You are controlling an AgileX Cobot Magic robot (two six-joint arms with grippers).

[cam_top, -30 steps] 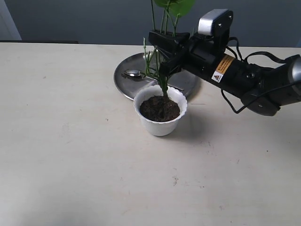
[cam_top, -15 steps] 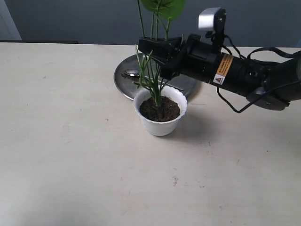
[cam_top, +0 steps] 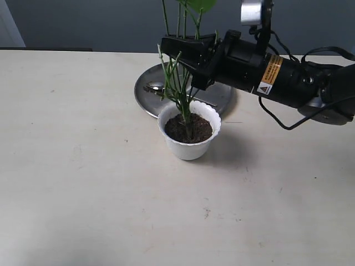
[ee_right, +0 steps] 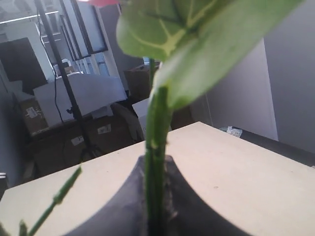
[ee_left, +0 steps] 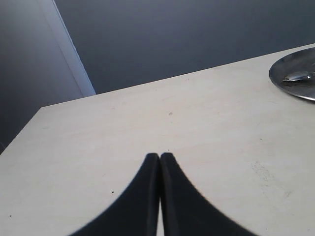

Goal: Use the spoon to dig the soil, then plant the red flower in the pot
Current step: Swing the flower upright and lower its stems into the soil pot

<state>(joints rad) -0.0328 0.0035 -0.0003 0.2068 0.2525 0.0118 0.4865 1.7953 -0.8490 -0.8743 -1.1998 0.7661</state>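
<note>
The white pot (cam_top: 189,145) stands mid-table holding dark soil (cam_top: 194,129). The red flower's green stems (cam_top: 181,94) lean slightly left with their base in the soil; its leaf (cam_top: 199,4) is cut off by the top edge. My right gripper (cam_top: 178,47) is shut on the stems above the pot. In the right wrist view the stem (ee_right: 156,142) runs between the right gripper's (ee_right: 156,164) jaws, under a broad leaf (ee_right: 197,34) and a sliver of red petal (ee_right: 101,2). The spoon (cam_top: 158,87) lies on the steel plate. My left gripper (ee_left: 160,157) is shut and empty.
The round steel plate (cam_top: 219,97) sits just behind the pot, and its rim (ee_left: 295,91) shows with the spoon (ee_left: 298,76) in the left wrist view. The beige table (cam_top: 83,183) extends wide on the left and front. A dark wall lies behind.
My right gripper moved left and then slightly up with the flower. The stems swung from nearly upright to leaning slightly left, base staying in the soil. The pot stayed put.
</note>
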